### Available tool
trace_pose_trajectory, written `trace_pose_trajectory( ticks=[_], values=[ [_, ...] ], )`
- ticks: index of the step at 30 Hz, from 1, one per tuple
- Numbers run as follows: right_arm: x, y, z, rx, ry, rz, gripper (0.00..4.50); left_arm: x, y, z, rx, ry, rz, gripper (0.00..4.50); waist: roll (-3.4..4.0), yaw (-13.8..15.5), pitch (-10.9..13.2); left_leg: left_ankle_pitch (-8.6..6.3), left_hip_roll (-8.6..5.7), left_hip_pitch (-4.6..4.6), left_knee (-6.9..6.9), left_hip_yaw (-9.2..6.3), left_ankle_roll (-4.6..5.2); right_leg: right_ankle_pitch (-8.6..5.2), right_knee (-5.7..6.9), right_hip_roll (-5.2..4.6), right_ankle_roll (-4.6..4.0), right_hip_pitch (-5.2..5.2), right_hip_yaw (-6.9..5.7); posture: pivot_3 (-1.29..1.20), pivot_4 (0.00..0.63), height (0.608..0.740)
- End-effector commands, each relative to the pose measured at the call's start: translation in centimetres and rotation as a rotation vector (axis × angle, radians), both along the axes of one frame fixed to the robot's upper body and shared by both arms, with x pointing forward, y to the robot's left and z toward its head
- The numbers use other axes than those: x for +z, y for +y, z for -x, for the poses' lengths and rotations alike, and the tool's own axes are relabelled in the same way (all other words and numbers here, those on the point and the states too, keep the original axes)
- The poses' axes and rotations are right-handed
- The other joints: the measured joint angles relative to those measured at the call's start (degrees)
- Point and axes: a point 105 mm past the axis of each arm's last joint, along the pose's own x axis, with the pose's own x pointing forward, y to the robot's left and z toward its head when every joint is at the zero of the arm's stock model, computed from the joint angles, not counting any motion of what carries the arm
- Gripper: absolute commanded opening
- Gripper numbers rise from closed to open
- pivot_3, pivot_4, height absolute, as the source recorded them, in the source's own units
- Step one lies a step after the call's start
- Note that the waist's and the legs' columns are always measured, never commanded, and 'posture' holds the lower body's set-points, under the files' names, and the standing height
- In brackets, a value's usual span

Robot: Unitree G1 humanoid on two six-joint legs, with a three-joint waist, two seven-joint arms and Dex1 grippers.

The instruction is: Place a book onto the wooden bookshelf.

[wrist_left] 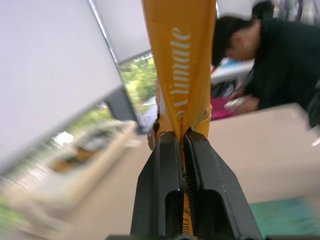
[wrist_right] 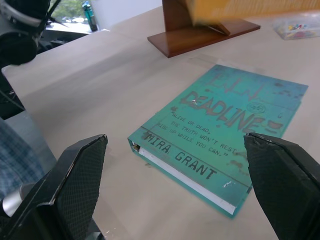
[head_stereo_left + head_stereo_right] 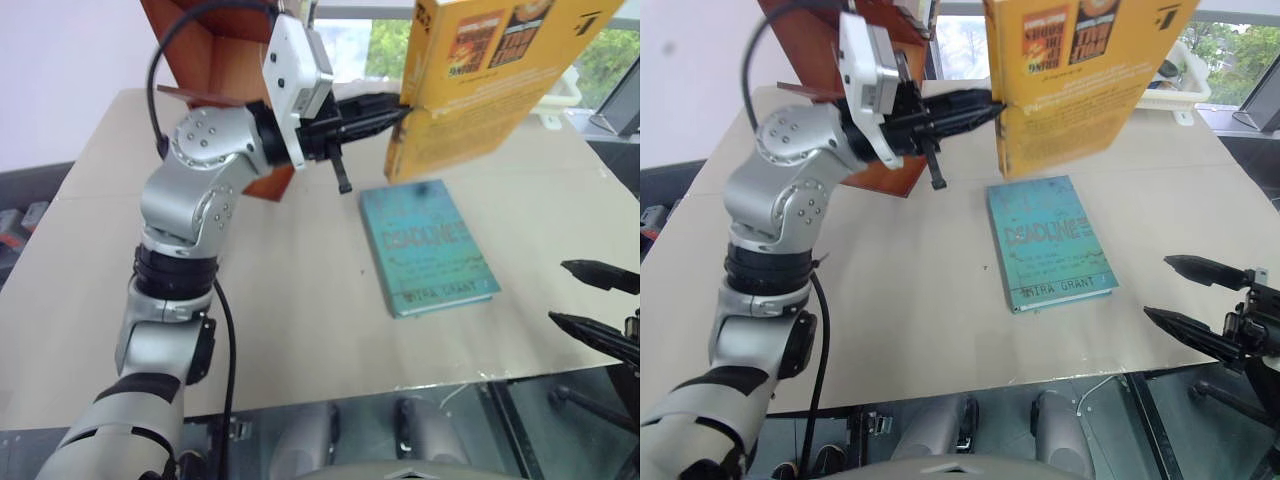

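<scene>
Left eye view: one thick yellow-orange book (image 3: pixel 490 80), small cover pictures and black text, hangs above the single teal book (image 3: pixel 430 245), pinched by the left gripper (image 3: pixel 400 112); right gripper (image 3: pixel 1180 295) gapes beside it, wooden bookshelf (image 3: pixel 215 60) behind.

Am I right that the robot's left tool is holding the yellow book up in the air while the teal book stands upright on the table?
Not quite. The left tool does hold the yellow book aloft, but the teal book lies flat on the table, cover up, as the right wrist view shows.
</scene>
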Motion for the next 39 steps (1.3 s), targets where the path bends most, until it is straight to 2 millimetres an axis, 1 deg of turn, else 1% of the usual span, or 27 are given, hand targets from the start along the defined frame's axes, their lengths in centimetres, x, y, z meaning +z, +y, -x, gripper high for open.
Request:
trace_pose_trajectory(
  ticks=[1, 6, 10, 14, 19, 20, 22, 25, 27, 29, 31, 33, 37, 39],
  values=[
    [0.5, -0.1, -0.3, 0.024, -0.03, 0.021, 4.5, 2.5, 0.9, 0.6, 0.047, -0.244, -0.096, 0.04, 0.01, 0.0, 0.01, 0.0, 0.01, 0.01, -0.02, 0.0, 0.0, 0.05, -0.01, -0.01, 0.1, 0.0, 0.0, 0.0, 0.15, 0.74],
    [0.8, -0.2, -1.3, 0.054, -0.037, 0.021, 4.5, 4.2, 3.4, -0.2, 0.152, -0.473, -0.312, 0.04, 0.04, -0.04, 0.13, 0.0, 0.0, -0.01, -0.02, 0.0, 0.0, 0.06, -0.05, 0.01, 0.13, 0.0, -0.03, 0.0, 0.15, 0.74],
    [0.7, -0.4, -1.9, 0.076, -0.032, 0.032, 4.5, 5.3, 5.2, -0.5, 0.221, -0.569, -0.457, 0.04, 0.03, 0.03, 0.21, -0.01, -0.01, -0.05, 0.0, -0.03, 0.03, 0.07, -0.04, 0.0, 0.14, 0.0, -0.09, 0.0, 0.15, 0.74],
    [0.9, -0.5, -2.3, 0.092, -0.032, 0.027, 4.5, 5.3, 7.5, -0.2, 0.26, -0.519, -0.578, 0.04, 0.06, -0.09, 0.23, -0.01, -0.02, -0.06, 0.01, -0.02, 0.02, 0.07, -0.01, 0.0, 0.15, 0.0, -0.1, 0.0, 0.15, 0.74],
    [0.8, -0.3, -3.0, 0.116, -0.036, 0.023, 4.5, 5.7, 8.7, 0.6, 0.291, -0.466, -0.653, 0.04, 0.04, -0.15, 0.28, -0.05, 0.01, -0.05, 0.06, -0.02, 0.1, 0.07, 0.06, 0.01, 0.16, 0.0, -0.12, 0.0, 0.15, 0.74],
    [0.9, -0.3, -3.2, 0.12, -0.038, 0.023, 4.5, 5.8, 9.3, 0.6, 0.309, -0.449, -0.689, 0.04, 0.04, -0.15, 0.28, -0.05, 0.01, -0.05, 0.08, -0.01, 0.11, 0.07, 0.08, 0.02, 0.16, 0.0, -0.11, 0.0, 0.15, 0.74],
    [1.0, -0.4, -3.5, 0.129, -0.041, 0.026, 4.5, 7.1, 10.6, 0.4, 0.396, -0.455, -0.743, 0.04, 0.01, -0.15, 0.35, -0.05, 0.01, -0.05, 0.11, -0.01, 0.11, 0.07, 0.12, 0.03, 0.17, 0.0, -0.12, 0.0, 0.15, 0.74],
    [1.2, -0.6, -3.9, 0.135, -0.046, 0.027, 4.5, 8.4, 12.9, 0.2, 0.509, -0.447, -0.82, 0.04, -0.01, -0.17, 0.44, -0.06, -0.01, -0.05, 0.15, -0.01, 0.12, 0.06, 0.18, 0.04, 0.18, 0.0, -0.13, 0.0, 0.15, 0.74],
    [1.2, -0.6, -3.9, 0.138, -0.049, 0.026, 4.5, 8.3, 13.8, 0.0, 0.541, -0.415, -0.855, 0.04, -0.01, -0.2, 0.44, -0.06, -0.01, -0.01, 0.15, 0.01, 0.12, 0.05, 0.25, 0.04, 0.19, 0.0, -0.11, 0.0, 0.15, 0.74],
    [1.3, -0.5, -4.0, 0.14, -0.053, 0.021, 4.5, 7.6, 14.5, -0.5, 0.563, -0.378, -0.876, 0.04, -0.02, -0.02, 0.45, -0.06, -0.01, 0.03, 0.16, -0.03, 0.13, -0.03, 0.44, 0.02, 0.28, -0.01, -0.13, 0.0, 0.15, 0.74],
    [1.2, -0.4, -3.9, 0.143, -0.055, 0.019, 4.5, 6.7, 15.6, -0.9, 0.595, -0.328, -0.907, 0.04, -0.01, -0.08, 0.46, -0.06, 0.0, 0.02, 0.2, -0.07, 0.13, -0.03, 0.5, 0.02, 0.29, -0.02, -0.17, 0.0, 0.15, 0.74],
    [1.2, -0.4, -3.9, 0.142, -0.056, 0.017, 4.5, 6.2, 16.9, -1.5, 0.649, -0.309, -0.929, 0.04, -0.03, -0.18, 0.49, -0.07, 0.0, 0.03, 0.32, -0.06, 0.13, -0.04, 0.66, 0.02, 0.29, -0.02, -0.14, 0.0, 0.15, 0.74],
    [1.3, -0.4, -3.8, 0.135, -0.06, 0.015, 4.5, 5.7, 19.0, -2.8, 0.748, -0.312, -1.0, 0.04, -0.1, -0.22, 0.56, -0.07, 0.01, 0.03, 0.48, -0.05, 0.15, -0.03, 0.8, 0.02, 0.29, -0.03, -0.13, 0.0, 0.15, 0.74],
    [1.3, -0.4, -3.7, 0.131, -0.061, 0.016, 4.5, 6.0, 19.7, -3.3, 0.792, -0.331, -1.015, 0.04, -0.12, -0.21, 0.57, -0.08, 0.0, 0.03, 0.5, -0.04, 0.15, -0.03, 0.83, 0.02, 0.29, -0.03, -0.12, 0.0, 0.15, 0.74]
  ],
)
